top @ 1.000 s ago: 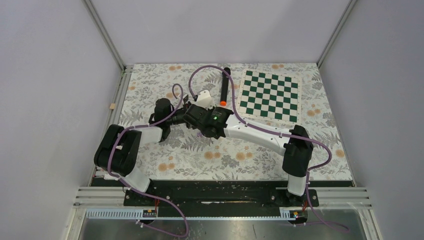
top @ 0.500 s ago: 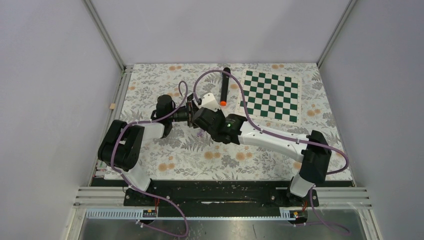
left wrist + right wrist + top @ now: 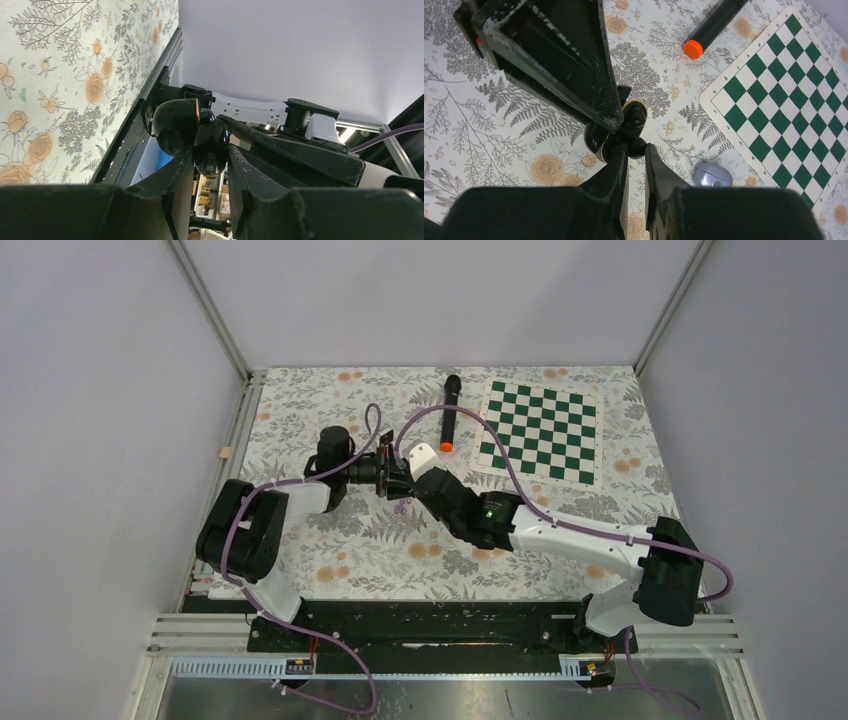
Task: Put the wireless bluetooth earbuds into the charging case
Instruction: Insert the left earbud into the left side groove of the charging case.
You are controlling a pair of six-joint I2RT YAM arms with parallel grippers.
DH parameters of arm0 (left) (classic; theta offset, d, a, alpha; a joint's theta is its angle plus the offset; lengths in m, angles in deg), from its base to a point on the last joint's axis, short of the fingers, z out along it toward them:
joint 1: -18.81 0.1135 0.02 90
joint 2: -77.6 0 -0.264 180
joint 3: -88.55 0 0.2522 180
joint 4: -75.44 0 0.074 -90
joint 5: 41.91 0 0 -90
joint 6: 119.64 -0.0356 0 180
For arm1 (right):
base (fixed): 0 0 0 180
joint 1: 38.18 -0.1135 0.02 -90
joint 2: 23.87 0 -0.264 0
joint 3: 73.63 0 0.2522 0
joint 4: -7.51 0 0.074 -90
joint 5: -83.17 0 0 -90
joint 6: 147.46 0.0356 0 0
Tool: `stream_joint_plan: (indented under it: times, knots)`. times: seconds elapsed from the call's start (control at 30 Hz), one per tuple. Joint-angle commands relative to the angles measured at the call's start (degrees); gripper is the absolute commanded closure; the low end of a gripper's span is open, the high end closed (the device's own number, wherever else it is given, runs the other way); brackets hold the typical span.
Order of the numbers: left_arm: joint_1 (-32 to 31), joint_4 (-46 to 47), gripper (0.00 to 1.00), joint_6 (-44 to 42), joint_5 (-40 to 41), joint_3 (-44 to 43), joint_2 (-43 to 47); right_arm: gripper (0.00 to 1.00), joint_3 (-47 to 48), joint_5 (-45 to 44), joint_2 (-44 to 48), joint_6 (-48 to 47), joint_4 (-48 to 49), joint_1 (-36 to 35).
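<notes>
My left gripper [image 3: 210,159] is shut on a glossy black charging case [image 3: 211,145] and holds it above the table, its lid [image 3: 175,125] open. In the right wrist view the case [image 3: 610,134] shows an orange inner rim. My right gripper [image 3: 636,149] is pinched on a tiny black earbud [image 3: 638,146] right at the case's opening. In the top view both grippers meet at mid-table, the left [image 3: 390,473] and the right [image 3: 408,482]. A pale purple thing [image 3: 711,175] lies on the mat beneath, also in the top view [image 3: 402,506].
A long black microphone [image 3: 449,413] with an orange end lies behind the grippers, also in the right wrist view [image 3: 710,27]. A green-and-white chessboard [image 3: 540,430] lies at the back right. The floral mat [image 3: 330,560] covers the table; purple cables loop over both arms.
The right arm's elbow and wrist have swung right and toward the near edge, while its fingertips stay at the case. The left gripper has shifted slightly right with the case.
</notes>
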Motion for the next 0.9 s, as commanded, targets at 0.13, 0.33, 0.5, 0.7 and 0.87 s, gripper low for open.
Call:
stream_joint_plan:
  times: [0.13,0.33,0.5,0.7,0.87]
  knots:
    - [0.1,-26.0,1.00,-19.5,1.7,-9.1,6.0,1.00,-11.3,8.1,6.2,-12.5,13.3,-0.9]
    - [0.1,-35.6,1.00,-26.7,2.0,-12.0,6.4,1.00,-14.5,5.9,10.1,-14.7,17.9,-0.9]
    - [0.1,-38.1,1.00,-30.8,1.5,-12.3,7.0,1.00,-15.4,2.0,14.0,-12.6,18.7,-0.9]
    - [0.1,-42.4,1.00,-35.3,0.8,-13.4,7.9,1.00,-17.3,-2.6,18.9,-7.7,17.7,-0.8]
    - [-0.3,-42.3,1.00,-39.2,-2.5,-14.2,11.3,1.00,-18.9,-5.2,22.0,0.4,14.5,1.2]
